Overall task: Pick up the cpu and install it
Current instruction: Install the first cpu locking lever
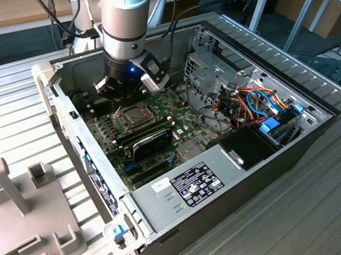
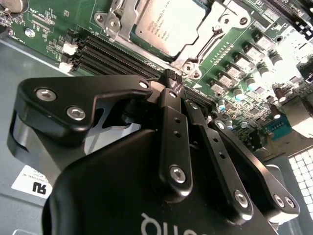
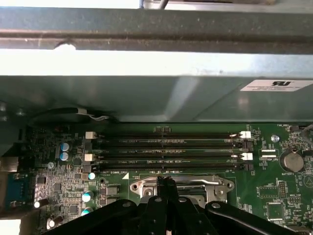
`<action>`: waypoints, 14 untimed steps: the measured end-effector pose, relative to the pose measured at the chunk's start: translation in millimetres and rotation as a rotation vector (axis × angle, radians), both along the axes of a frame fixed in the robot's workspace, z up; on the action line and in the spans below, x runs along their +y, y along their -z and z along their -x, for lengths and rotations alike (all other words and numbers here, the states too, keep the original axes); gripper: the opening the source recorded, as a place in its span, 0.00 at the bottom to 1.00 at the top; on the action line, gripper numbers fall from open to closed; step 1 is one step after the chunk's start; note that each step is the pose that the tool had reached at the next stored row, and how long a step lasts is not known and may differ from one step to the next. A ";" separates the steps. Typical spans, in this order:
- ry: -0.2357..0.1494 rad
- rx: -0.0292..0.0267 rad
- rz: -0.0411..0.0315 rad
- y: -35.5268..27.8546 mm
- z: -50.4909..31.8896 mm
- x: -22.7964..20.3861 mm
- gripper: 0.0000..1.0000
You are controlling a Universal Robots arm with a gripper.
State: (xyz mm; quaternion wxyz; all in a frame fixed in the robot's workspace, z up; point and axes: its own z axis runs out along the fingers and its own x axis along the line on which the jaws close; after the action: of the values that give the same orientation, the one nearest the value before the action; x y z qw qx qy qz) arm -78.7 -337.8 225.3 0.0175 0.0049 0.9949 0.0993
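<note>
open pc case sits on a slatted metal table, motherboard flat inside. arm reaches down into the case from the far side, gripper hovering just above the cpu socket area.

in the second wrist view the gripper has its fingers pressed together tip to tip, no gap, nothing between them. the first wrist view shows the same, gripper tips meeting at a point over the edge of the socket frame.

the cpu lies flat in the socket in the second wrist view, dull silver top facing up, metal socket frame around it. the gripper tips are near it but apart from it, not touching. in the exterior view the cpu shows as a small square just under the gripper, beside a black module lying on the board toward the exterior view's lower side.

four empty memory slots run in a row next to the socket, white clips at the ends. coin battery sits near the slots' end. power supply is at the near edge of the case, bundle of orange and blue cables on the exterior view's right. grey plastic fixture rests on the table on the exterior view's left.
</note>
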 end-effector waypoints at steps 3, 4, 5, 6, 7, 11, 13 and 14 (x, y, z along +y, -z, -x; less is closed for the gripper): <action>0.000 -0.0032 -0.0111 0.0 0.8 0.3 0.11; 0.000 -0.0047 -0.0163 -0.1 1.2 0.4 0.11; 0.000 -0.0059 -0.0246 0.0 1.5 0.5 0.11; 0.000 -0.0067 -0.0341 -0.1 1.7 0.5 0.11; 0.000 -0.0075 -0.0453 -0.1 1.8 0.6 0.11; 0.000 -0.0081 -0.0617 0.0 1.5 0.6 0.11; 0.000 -0.0082 -0.0618 0.5 0.6 0.6 0.11; 0.000 -0.0082 -0.0619 0.8 0.1 0.6 0.11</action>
State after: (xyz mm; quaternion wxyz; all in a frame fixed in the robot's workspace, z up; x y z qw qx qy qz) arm -78.8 -337.2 224.5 0.0214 0.0052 0.9913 0.1301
